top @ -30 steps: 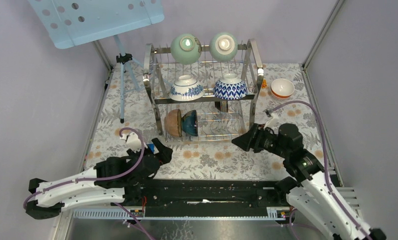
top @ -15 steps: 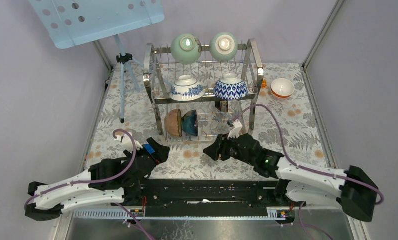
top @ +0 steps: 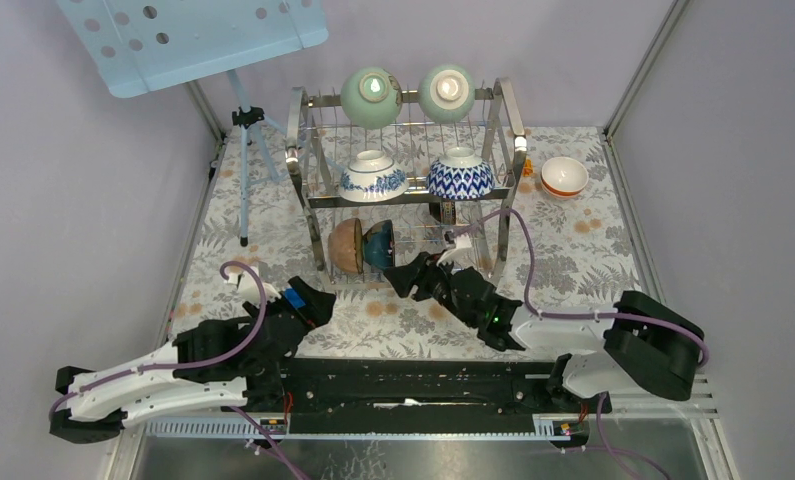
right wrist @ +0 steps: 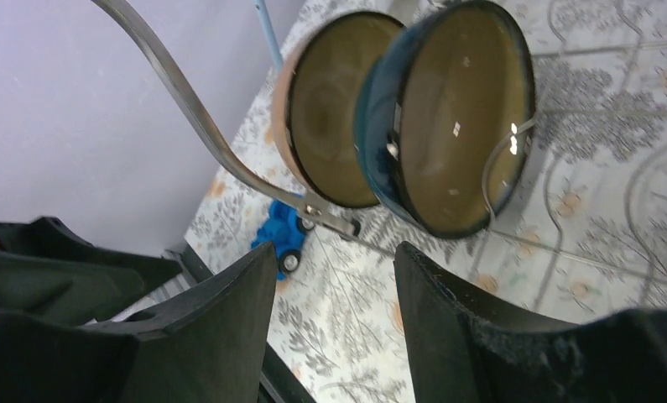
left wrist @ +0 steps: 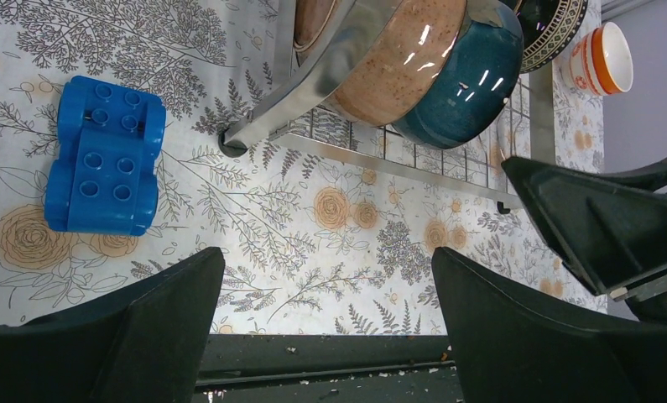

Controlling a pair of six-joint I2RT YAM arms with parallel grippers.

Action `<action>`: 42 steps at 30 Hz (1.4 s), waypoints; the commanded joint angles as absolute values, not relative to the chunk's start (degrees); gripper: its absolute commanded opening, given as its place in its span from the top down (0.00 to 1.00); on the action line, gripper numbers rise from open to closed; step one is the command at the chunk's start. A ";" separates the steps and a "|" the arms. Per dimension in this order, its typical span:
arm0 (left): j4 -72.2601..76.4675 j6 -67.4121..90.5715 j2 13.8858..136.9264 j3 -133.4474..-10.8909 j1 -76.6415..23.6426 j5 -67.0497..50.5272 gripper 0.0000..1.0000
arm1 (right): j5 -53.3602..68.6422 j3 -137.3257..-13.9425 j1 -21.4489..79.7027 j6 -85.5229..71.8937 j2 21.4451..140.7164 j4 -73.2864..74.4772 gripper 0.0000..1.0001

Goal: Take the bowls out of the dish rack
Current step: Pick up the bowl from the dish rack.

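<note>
Jaws of the right gripper (top: 400, 276) stand apart with nothing between them, and they point at the lower tier of the dish rack (top: 403, 200). Two bowls stand there on edge, side by side and touching: the brown bowl (top: 345, 246) on the left and the dark teal bowl (top: 378, 245) on the right. Their open mouths face toward the right arm, so the right wrist view looks straight into both. The rim of the teal bowl is an upright disc, and it lies just ahead of the jaws and a little to the right. The fingers are near it but not yet around it.

In my judgement the coming move depends on this: one finger must go inside the mouth and the other behind the wall, over the upper or near part of the rim.

The left gripper (top: 316, 302) is fully open and empty, low over the table (top: 593, 250) near a blue toy block (left wrist: 103, 155). It sees only the backs of the bowls, so the right arm is better placed.

Two pale green bowls (top: 371, 95) and two blue-and-white bowls (top: 373, 177) wait higher on the rack. The orange-white bowl (top: 564, 176) already sits on the table, right of the rack.
</note>
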State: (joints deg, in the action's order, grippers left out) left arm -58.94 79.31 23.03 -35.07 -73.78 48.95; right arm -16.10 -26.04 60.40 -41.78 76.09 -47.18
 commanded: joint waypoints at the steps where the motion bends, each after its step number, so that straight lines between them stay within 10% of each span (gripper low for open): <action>1: -58.36 78.49 22.26 -34.77 -73.75 50.58 0.01 | -18.85 -31.56 59.48 -41.26 79.87 -54.06 0.40; 42: -58.62 80.70 27.86 -33.07 -73.75 49.77 0.01 | 22.51 -29.65 43.03 -28.22 102.11 -82.74 0.49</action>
State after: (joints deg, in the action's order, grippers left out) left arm -59.05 79.81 26.55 -33.65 -73.80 48.88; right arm 16.80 -28.91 43.38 -30.22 99.68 -76.16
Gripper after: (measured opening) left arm 0.988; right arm 0.522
